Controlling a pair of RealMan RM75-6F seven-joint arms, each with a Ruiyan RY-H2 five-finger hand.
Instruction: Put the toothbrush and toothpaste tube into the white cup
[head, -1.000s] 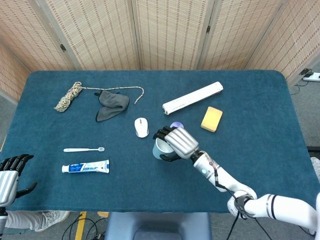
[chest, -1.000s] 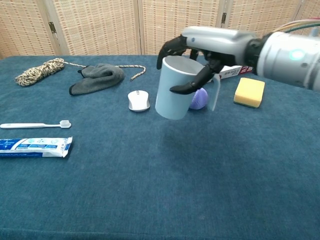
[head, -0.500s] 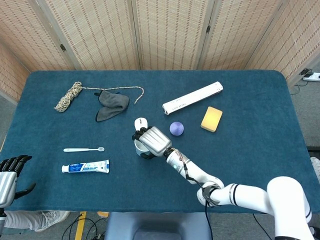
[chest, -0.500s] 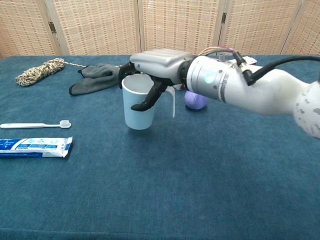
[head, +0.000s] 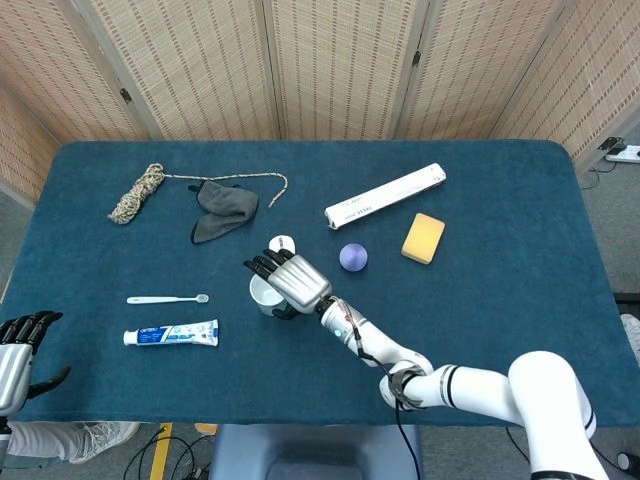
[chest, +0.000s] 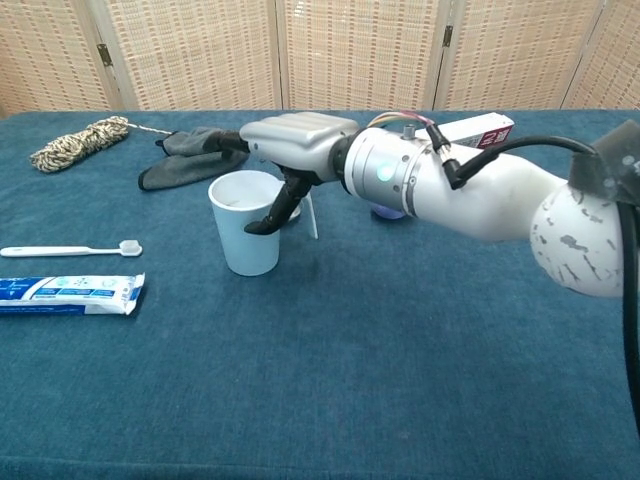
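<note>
The white cup (chest: 246, 224) stands upright near the table's middle, also seen from above (head: 263, 294). My right hand (chest: 292, 148) reaches over it from the right and is letting go of it, thumb on its near right side and fingers behind the rim; the head view shows that hand (head: 291, 280) covering part of the cup. Left of the cup lie the white toothbrush (chest: 70, 250) (head: 168, 299) and, nearer me, the blue-and-white toothpaste tube (chest: 68, 293) (head: 172, 334). My left hand (head: 17, 356) hangs off the table's front left corner, fingers apart and holding nothing.
A coiled rope (head: 137, 193) and a grey cloth (head: 223, 210) lie at the back left. A white mouse (head: 281, 243) sits just behind the cup. A purple ball (head: 353, 257), a yellow sponge (head: 423, 238) and a long white box (head: 385, 196) are to the right.
My right hand has carried the cup leftward and down, from beside the purple ball to a spot closer to the toothbrush and tube. The left hand has stayed put.
</note>
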